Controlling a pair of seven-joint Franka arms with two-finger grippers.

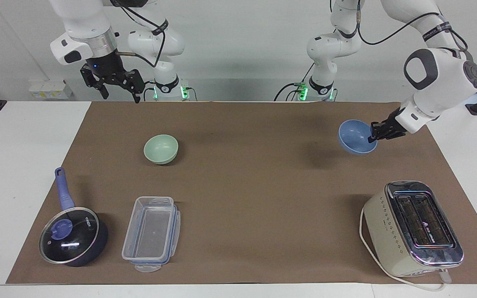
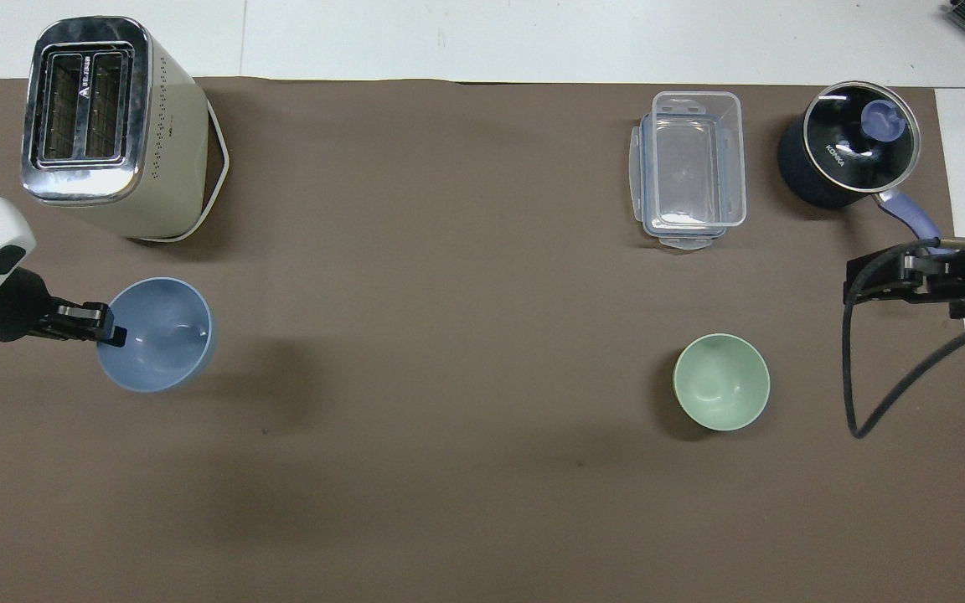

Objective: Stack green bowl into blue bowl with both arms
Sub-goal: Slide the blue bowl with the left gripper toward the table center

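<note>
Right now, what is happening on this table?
The left gripper is shut on the rim of the blue bowl and holds it in the air above the brown mat. The green bowl sits on the mat. The right gripper, open, waits raised near its base.

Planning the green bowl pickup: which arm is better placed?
Right. Its open tool hangs at the green bowl's end of the table with nothing held. The left tool is shut on the blue bowl's rim, lifted at the toaster's end.
</note>
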